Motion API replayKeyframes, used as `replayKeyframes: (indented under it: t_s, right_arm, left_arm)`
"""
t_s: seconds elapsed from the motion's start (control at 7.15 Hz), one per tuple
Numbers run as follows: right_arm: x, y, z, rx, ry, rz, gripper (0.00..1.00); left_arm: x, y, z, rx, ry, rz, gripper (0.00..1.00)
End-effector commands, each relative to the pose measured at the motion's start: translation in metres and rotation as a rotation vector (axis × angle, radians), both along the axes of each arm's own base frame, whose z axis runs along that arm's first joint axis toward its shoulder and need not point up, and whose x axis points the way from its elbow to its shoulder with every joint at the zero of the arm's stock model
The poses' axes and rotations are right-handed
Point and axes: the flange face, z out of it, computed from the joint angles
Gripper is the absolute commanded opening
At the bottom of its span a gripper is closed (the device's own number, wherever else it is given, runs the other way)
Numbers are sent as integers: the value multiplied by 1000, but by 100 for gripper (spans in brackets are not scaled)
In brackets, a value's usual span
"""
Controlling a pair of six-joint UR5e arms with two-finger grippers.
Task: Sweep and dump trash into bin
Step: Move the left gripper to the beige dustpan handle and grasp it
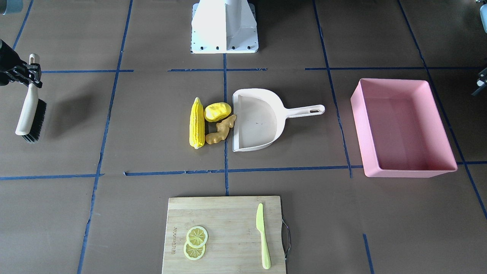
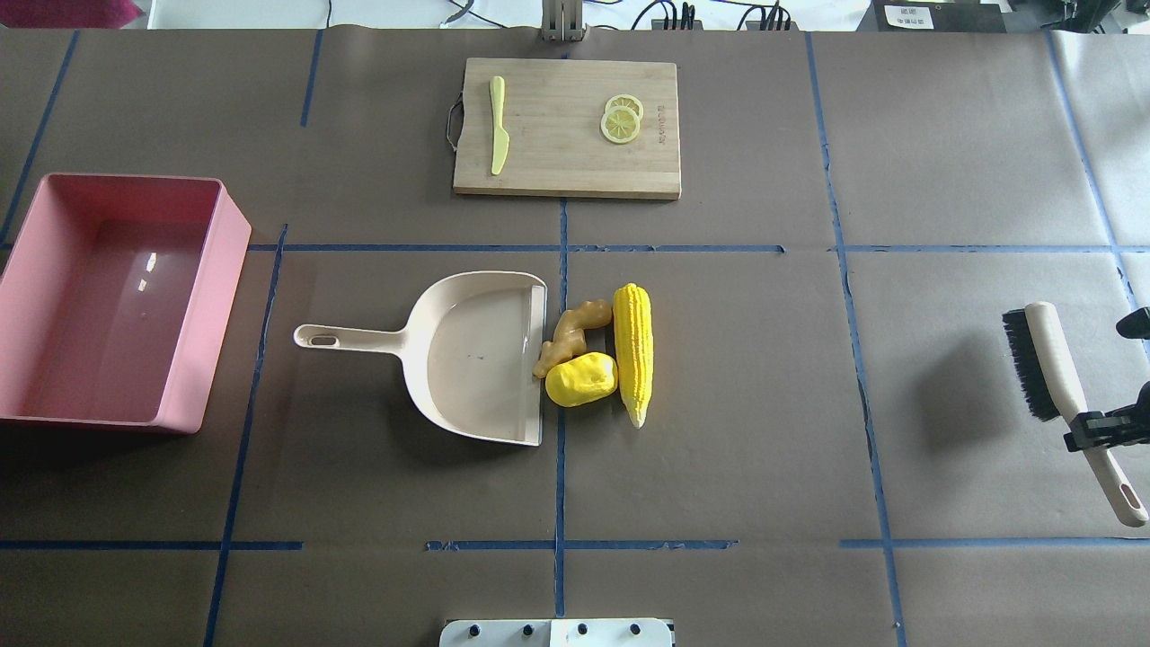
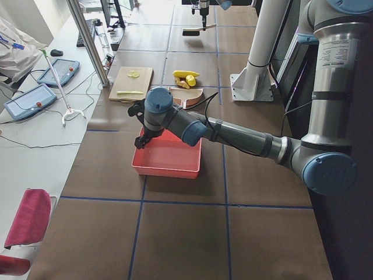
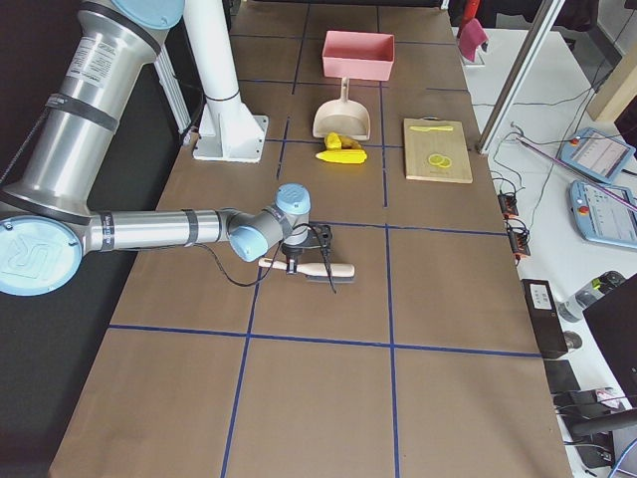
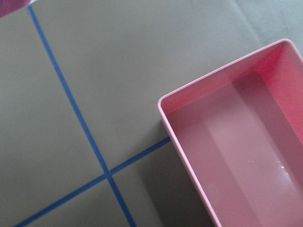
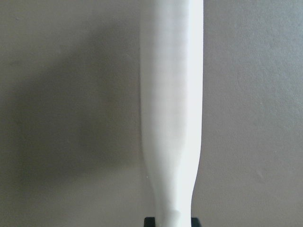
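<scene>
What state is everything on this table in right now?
Pink rectangular plastic bin: empty.
Beige plastic dustpan: empty, flat on table.
Yellow corn cob, yellow lump, tan ginger root: unswept beside dustpan's mouth.
Black-bristled brush: gripped by right gripper.
Left gripper: near bin, wide open.

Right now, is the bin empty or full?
Empty: the bin shows bare floor; corn cob, lump and ginger root lie by the dustpan.

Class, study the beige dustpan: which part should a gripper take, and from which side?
Grip the dustpan by its straight handle, coming from above, jaws across its narrow width. It lies flat, pointing toward the bin, away from the trash.
</scene>
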Motion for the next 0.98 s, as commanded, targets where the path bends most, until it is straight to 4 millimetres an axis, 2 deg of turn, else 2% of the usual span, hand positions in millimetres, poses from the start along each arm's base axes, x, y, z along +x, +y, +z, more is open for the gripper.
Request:
replayKeyframes:
  t_s: [0.0, 0.14, 0.28, 0.42, 0.7, 0.84]
  right_arm:
    - [0, 0, 0, 1, 0, 1, 0]
    - [0, 0, 1, 0, 1, 1, 0]
    - [0, 0, 1, 1, 1, 0, 0]
    - [0, 0, 1, 3, 0, 0, 0]
    - [0, 0, 0, 4, -1, 1, 0]
    - [0, 0, 0, 5, -2, 1, 0]
  left_arm:
    - [70, 3, -80, 53, 70, 75, 100]
    - [106, -3, -115, 53, 104, 103, 100]
    - [145, -4, -140, 112, 113, 175, 100]
    - [205, 10, -158, 176, 121, 304, 100]
    - [261, 25, -177, 308, 99, 409, 100]
    - [282, 29, -177, 357, 82, 451, 100]
